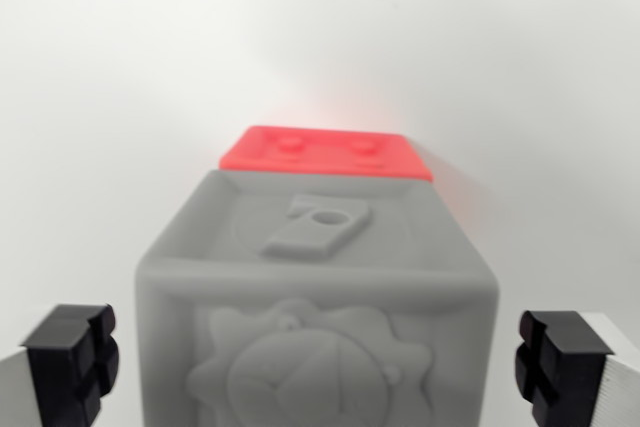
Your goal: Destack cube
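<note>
Between wide-open hand (320,362) fingers, nothing held, sits grey cube (318,297) w/ red cube (325,153) behind.

Plain white worktop (120,97) everywhere, filling the view from edge to edge. No seam, edge or wall line to be made out; whether the upper part is worktop or wall cannot be told. Matte, unmarked, evenly and softly lit. Brightest toward the upper left and down the wrist view's left side, a shade greyer toward the upper right. Faint reddish glow on the white near the middle, and a pale pink tint fading off to the right below it.
</note>
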